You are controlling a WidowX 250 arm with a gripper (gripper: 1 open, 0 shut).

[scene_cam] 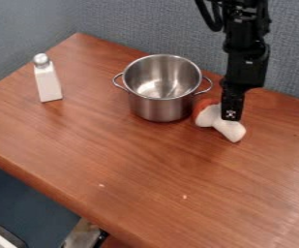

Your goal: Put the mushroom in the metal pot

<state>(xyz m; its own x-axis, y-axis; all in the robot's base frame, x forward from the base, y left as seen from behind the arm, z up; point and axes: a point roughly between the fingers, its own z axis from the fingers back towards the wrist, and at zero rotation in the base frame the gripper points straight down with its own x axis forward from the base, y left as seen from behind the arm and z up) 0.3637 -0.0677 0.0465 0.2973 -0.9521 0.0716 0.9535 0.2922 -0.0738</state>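
The mushroom (224,126) lies on its side on the wooden table just right of the metal pot (163,85). Its reddish cap points toward the pot and its cream stem toward the front right. My gripper (229,108) points straight down onto the mushroom, and its dark fingers are just above its middle, hiding part of the cap. The shiny pot is upright, with nothing visible inside it.
A small white bottle (45,79) with a grey cap stands at the table's left end. The table edge (61,184) runs diagonally along the front left. A grey wall is close behind the pot and the arm.
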